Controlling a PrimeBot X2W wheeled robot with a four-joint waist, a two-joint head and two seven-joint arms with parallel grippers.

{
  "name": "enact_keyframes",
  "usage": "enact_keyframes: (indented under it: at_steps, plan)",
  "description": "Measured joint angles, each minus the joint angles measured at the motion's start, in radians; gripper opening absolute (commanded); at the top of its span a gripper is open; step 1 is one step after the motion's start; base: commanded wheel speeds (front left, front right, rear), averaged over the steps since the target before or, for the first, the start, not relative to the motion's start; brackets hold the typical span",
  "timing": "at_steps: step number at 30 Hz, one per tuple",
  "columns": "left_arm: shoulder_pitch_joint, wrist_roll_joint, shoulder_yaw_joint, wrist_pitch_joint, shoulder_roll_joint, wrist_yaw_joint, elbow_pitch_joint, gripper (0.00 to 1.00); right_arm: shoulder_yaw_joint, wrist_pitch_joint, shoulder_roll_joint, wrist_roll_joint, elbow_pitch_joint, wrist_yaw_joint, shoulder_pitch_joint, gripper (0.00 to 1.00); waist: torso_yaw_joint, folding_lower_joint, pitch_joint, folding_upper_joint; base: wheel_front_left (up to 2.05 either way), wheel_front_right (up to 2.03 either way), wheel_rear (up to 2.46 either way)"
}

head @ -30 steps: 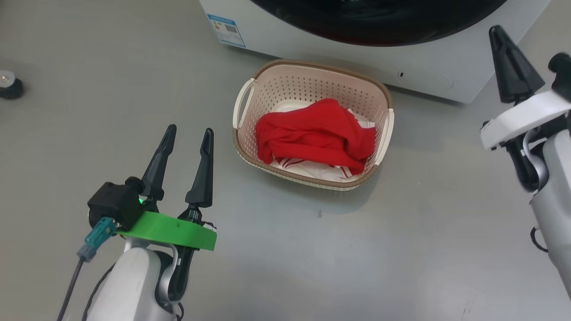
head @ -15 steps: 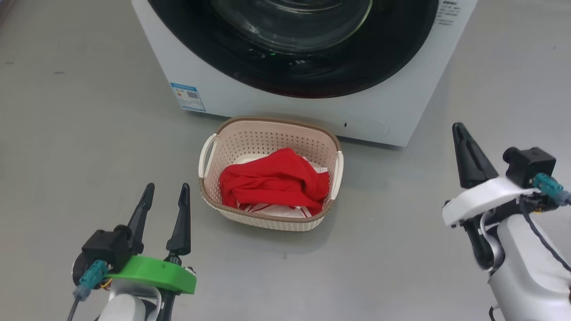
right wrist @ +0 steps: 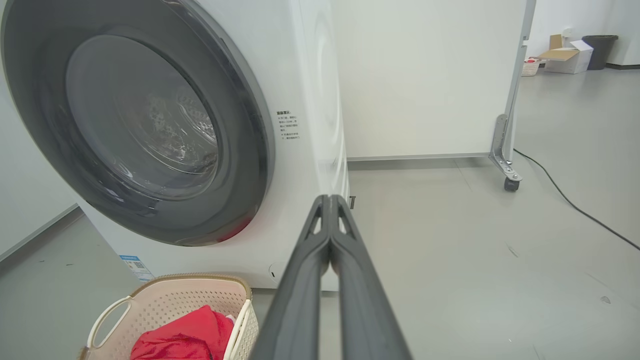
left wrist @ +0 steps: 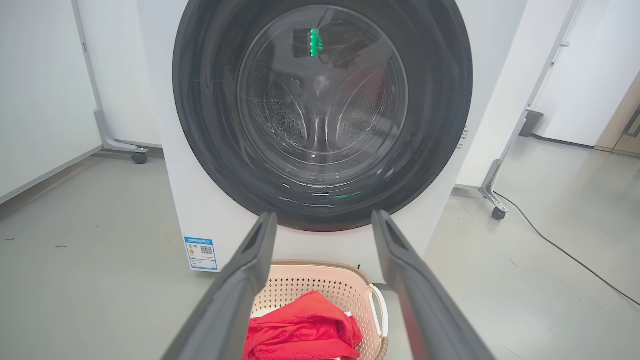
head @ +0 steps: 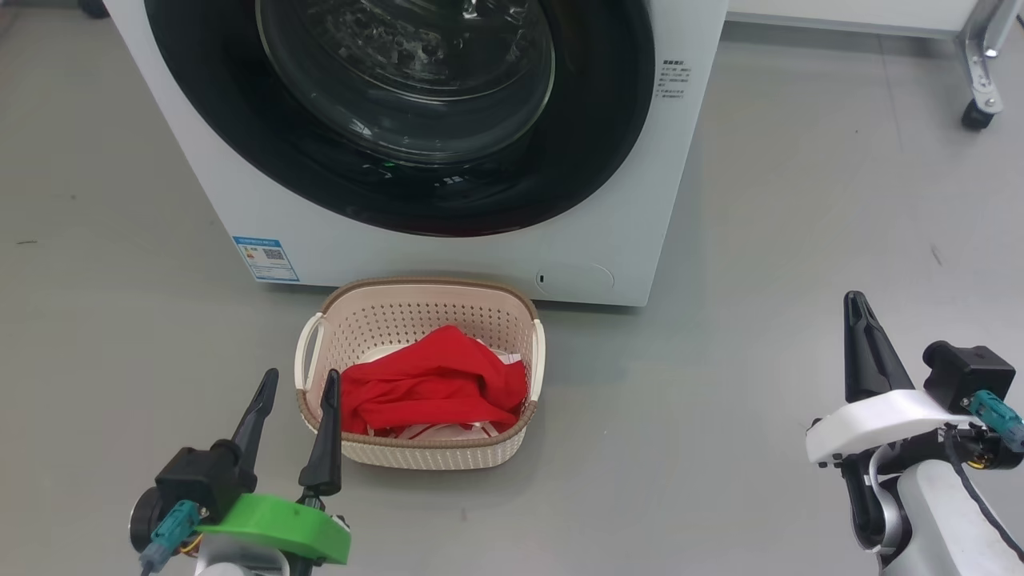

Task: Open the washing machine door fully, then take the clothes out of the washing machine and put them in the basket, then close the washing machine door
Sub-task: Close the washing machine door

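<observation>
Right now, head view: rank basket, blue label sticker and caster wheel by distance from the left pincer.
1. Basket, just right of the left pincer.
2. Blue label sticker, ahead on the washing machine front.
3. Caster wheel, far right, beyond the machine.

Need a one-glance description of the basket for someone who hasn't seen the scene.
Find the big white washing machine with the round black door. On the grey floor right in front of it sits the basket. It is small, cream, perforated plastic with a brown woven-look rim and holds red clothes.
</observation>
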Motion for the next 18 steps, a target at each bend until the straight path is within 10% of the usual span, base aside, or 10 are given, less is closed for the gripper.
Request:
enact_keyframes:
  at_steps: [2,4,5,18]
  plan:
    - [0.008,0.0,0.0,0.0,0.001,0.0,-0.002,1.0,-0.005,0.0,0.003,-0.002,-0.018,0.0,0.014,0.0,-0.011,0.0,-0.009,0.0,0.0,0.0,0.0]
    - [0.009,0.0,-0.002,0.0,0.001,0.0,-0.007,1.0,-0.009,0.0,0.009,-0.011,-0.036,-0.007,0.022,0.45,-0.022,0.0,-0.015,0.0,0.0,0.0,0.0]
    - [0.009,0.001,-0.004,0.0,0.001,0.0,-0.009,1.0,-0.012,0.0,0.01,-0.014,-0.044,-0.009,0.026,1.0,-0.026,0.0,-0.017,0.0,0.0,0.0,0.0]
    - [0.014,-0.01,-0.006,0.0,0.001,-0.001,-0.01,1.0,-0.025,0.0,0.025,-0.054,-0.11,-0.017,0.082,1.0,-0.047,0.0,-0.02,0.0,0.0,0.0,0.0]
